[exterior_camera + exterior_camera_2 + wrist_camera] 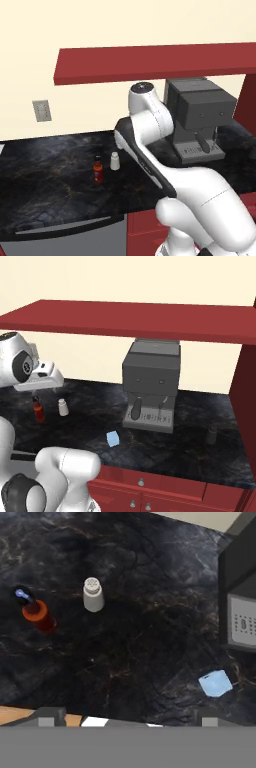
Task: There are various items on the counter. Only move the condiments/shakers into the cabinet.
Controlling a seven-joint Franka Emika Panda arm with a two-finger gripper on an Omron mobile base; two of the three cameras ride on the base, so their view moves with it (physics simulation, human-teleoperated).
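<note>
While the arm is folded high over the counter [50, 170], the long dark red cabinet [150, 62] runs along the wall above everything, w/ the big grey coffee machine [151, 383] standing under it on the black marble-look top. Gripper itself sits up by the wrist at the left of the right base view, looking down; hand view shows just two grey finger tips [50, 716] at its bottom edge, set wide apart w/ nothing between them — released, not holding anything

Red sauce bottle [36, 612] w/ black cap stands upright on the counter, upper left in the hand view, well apart from the tips. Whitish-grey shaker [93, 595] is just beside it, toward the coffee machine side, also upright and not touching the bottle. Both lie below and ahead of the hand, neither near the fingers

Black shaker [212, 435] stands far over on the other side of the coffee machine, near the red side panel, well apart from the rest. Light-blue block [113, 439] lies flat on the counter in front of the machine, btwn the white shaker and the black one — nearer the counter's front edge
</note>
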